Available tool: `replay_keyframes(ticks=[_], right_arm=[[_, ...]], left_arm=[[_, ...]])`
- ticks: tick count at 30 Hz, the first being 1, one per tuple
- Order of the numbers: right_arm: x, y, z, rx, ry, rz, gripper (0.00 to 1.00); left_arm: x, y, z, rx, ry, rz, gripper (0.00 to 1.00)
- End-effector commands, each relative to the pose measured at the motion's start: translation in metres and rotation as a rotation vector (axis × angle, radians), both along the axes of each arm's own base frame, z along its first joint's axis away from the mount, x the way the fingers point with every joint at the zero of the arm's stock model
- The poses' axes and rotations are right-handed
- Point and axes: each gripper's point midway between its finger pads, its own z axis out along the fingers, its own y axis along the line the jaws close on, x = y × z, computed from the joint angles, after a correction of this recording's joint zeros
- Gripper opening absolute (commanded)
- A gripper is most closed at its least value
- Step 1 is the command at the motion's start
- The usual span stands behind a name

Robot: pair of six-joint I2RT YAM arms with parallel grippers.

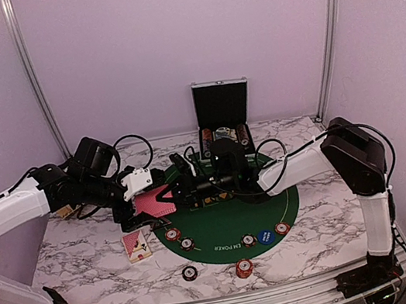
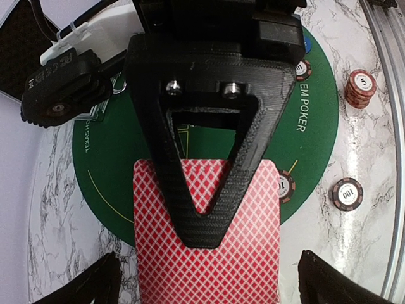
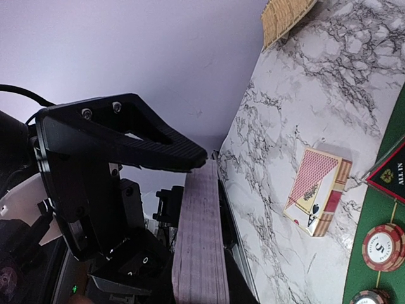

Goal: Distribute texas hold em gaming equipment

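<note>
Your right gripper (image 1: 167, 196) is closed narrow on the deck of red-backed cards (image 2: 253, 253), with one triangular finger lying flat across the top card's back. In its own wrist view the deck shows edge-on between the fingers. The deck is over the left rim of the green mat (image 1: 275, 206), where felt meets the marble table (image 1: 87, 255). Your left gripper (image 2: 209, 275) stands wide, a finger on either side of the deck's near end, with a gap at each edge. A card box (image 1: 136, 245) lies on the marble just left of the mat, and the dark triangular token (image 3: 389, 174) is beside it at the mat's edge. Red-and-white chips (image 1: 172, 234) and a blue marker disc (image 1: 265, 237) line the mat's near rim. Two more stacks stand on the marble in front.
</note>
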Motion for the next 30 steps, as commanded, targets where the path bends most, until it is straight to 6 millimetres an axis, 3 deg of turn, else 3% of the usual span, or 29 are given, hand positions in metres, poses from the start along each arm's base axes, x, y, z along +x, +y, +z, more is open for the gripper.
replay_keyframes(ticks=[1,9,21,30], right_arm=[[-0.004,0.007,0.049,0.107,-0.074,0.017,0.00],[-0.007,0.007,0.050,0.114,-0.068,0.025,0.00],[-0.009,0.011,0.039,0.088,-0.051,0.037,0.00],[-0.012,0.013,0.032,0.076,-0.040,0.048,0.00]], left_arm=[[0.002,0.002,-0.002,0.047,-0.010,-0.009,0.99],[-0.003,0.003,-0.017,0.083,0.020,-0.044,0.99],[0.007,-0.001,-0.012,0.080,-0.022,-0.040,0.99],[0.012,-0.001,-0.020,0.112,-0.025,-0.044,0.89]])
